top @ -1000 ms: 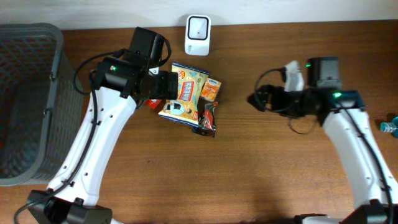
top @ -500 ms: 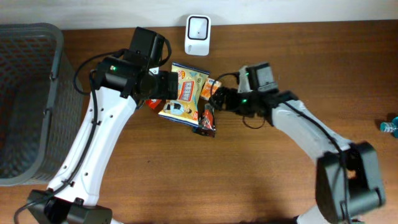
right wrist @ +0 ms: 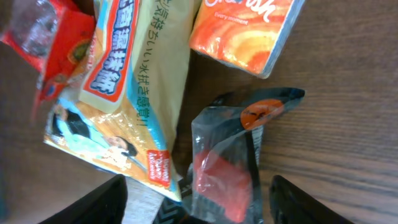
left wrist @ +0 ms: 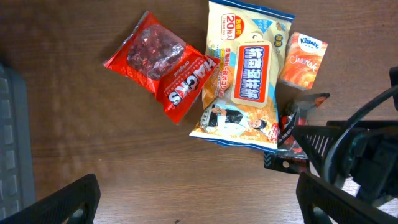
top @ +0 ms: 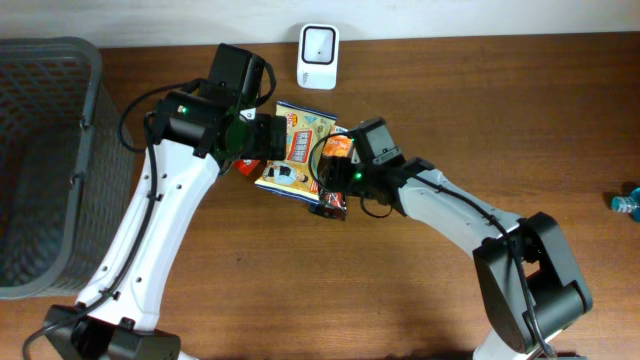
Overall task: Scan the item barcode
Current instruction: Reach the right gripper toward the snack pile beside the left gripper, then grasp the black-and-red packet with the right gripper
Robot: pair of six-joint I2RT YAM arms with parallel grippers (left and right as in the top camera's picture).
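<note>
A pile of packets lies near the back of the table: a red snack bag (left wrist: 163,70), a yellow wipes pack (left wrist: 245,78), an orange tissue pack (left wrist: 303,58) and a dark packet with a red patch (right wrist: 227,168). The white scanner (top: 318,42) stands behind the pile. My right gripper (right wrist: 199,208) is low over the dark packet, with one finger on each side of it and a gap to both; it is partly open and closing. My left gripper (left wrist: 199,208) hovers wide open above bare wood just in front of the pile, holding nothing.
A grey mesh basket (top: 45,150) fills the left side of the table. A small blue object (top: 625,203) lies at the far right edge. In the left wrist view my right arm (left wrist: 360,155) crowds the pile's right side.
My right arm has swung from the right side of the table leftward onto the pile and now straddles the dark packet, its jaws a little narrower. The left arm has not moved.
</note>
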